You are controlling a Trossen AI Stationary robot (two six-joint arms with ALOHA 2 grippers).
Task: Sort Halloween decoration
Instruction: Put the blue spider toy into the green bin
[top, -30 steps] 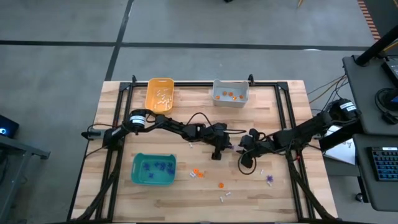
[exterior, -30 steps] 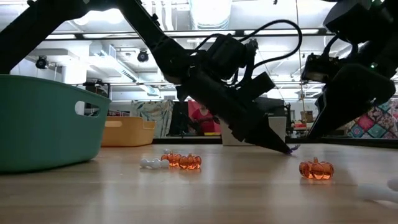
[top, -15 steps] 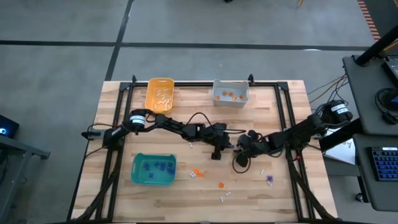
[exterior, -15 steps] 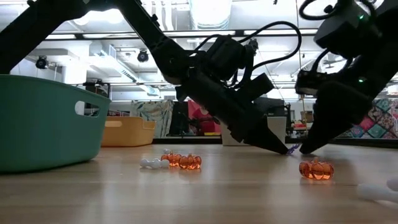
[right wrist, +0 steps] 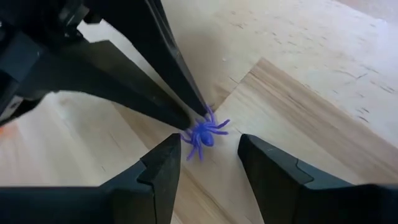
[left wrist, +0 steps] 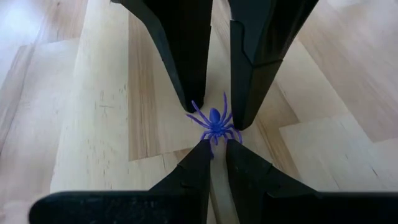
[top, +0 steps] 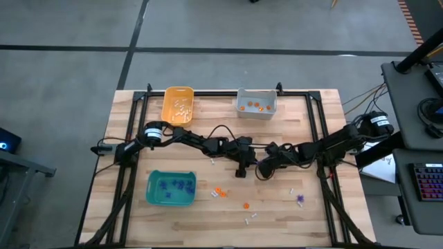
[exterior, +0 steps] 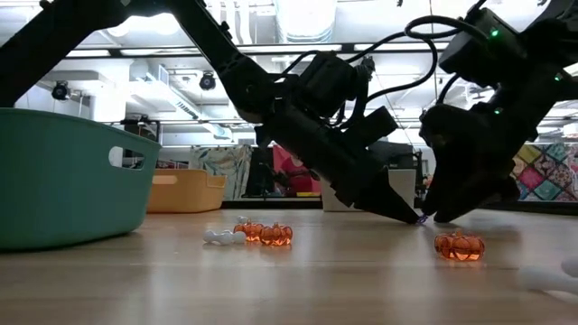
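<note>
A purple spider (left wrist: 214,122) is held at mid-worktop (top: 208,207) in the narrowly closed left gripper (left wrist: 213,149). The right gripper (right wrist: 208,155) is set wide around it. A handover is judged in hand; closing is called for next.
</note>
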